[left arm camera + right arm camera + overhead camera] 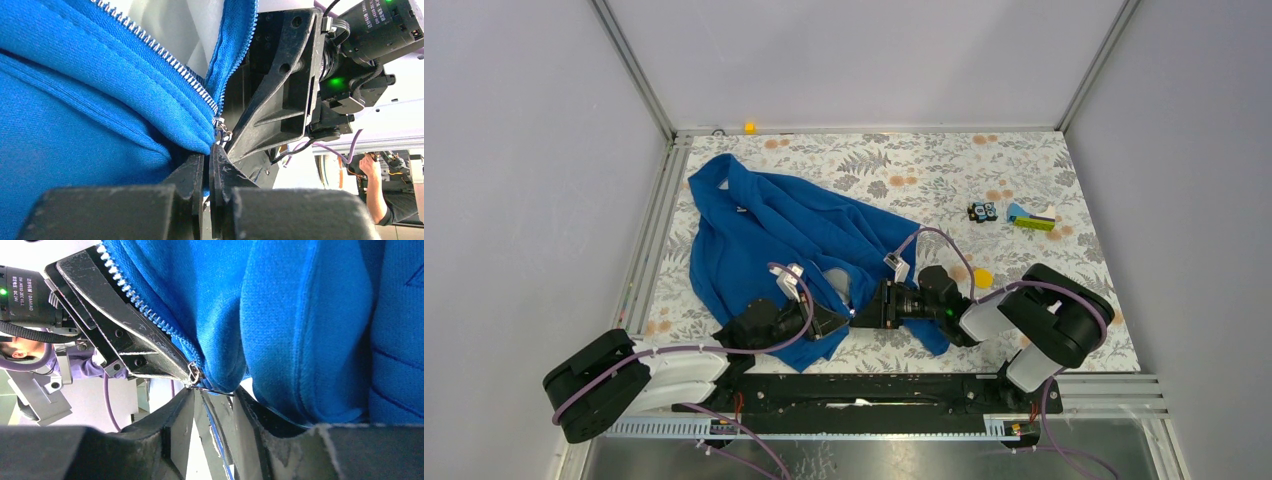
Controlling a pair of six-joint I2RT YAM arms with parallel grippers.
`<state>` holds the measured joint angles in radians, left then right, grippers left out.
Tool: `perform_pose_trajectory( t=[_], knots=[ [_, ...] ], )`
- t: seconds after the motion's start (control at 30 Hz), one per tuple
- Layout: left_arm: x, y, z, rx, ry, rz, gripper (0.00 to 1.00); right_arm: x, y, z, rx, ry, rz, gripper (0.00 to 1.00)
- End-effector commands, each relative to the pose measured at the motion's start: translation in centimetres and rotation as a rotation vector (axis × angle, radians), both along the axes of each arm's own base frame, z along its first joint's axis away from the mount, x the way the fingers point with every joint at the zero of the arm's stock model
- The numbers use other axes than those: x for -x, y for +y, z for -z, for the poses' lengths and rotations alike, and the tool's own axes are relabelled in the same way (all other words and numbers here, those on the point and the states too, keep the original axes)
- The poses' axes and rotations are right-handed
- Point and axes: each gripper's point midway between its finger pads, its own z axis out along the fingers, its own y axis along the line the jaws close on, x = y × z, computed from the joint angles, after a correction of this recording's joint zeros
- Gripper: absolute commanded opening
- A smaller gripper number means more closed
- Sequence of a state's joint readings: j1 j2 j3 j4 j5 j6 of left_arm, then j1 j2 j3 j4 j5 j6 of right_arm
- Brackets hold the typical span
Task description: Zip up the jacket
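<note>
Step in hand: mating zipper ends at hem of jacket (754,225), spread open-fronted on left of desk (1024,270); left hand (207,167) pinching hem beside slider (222,132); right hand (215,405) around opposite edge, grip indiscernible. Next: seat pin squarely in slider; then draw upward.

The jacket (764,225) is royal blue with white lining (165,20) and silvery zipper teeth (165,57), the tablecloth (924,165) pale with grey fern leaves and orange flowers, the cables (686,349) purple, the small disc (983,277) yellow, the block (1034,223) lime-green.
</note>
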<state>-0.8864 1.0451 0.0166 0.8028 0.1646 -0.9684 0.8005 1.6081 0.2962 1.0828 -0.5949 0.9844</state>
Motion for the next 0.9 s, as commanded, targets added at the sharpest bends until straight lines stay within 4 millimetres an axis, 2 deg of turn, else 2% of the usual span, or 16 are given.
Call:
perform_pose_trajectory(
  t=[0.0, 0.1, 0.53, 0.73, 0.87],
  knots=[
    [0.9, -0.7, -1.6, 0.064, -0.034, 0.058, 0.0, -0.2, 0.3, -1.3, -0.037, -0.051, 0.008, 0.39],
    [0.8, -0.8, -1.6, 0.065, -0.034, 0.058, 0.0, -0.1, 0.3, -1.2, -0.032, -0.042, 0.01, 0.37],
    [0.8, -0.8, -1.6, 0.068, -0.039, 0.059, 0.0, 0.3, 0.0, -1.2, -0.037, -0.011, 0.014, 0.16],
    [0.9, -0.7, -1.4, 0.063, -0.038, 0.058, 0.0, 0.9, 0.1, -1.9, -0.043, 0.052, -0.009, 0.01],
    [0.8, -0.6, -1.3, 0.059, -0.038, 0.055, 0.0, 0.9, 0.3, -3.4, -0.051, 0.093, -0.003, 0.0]
  ],
)
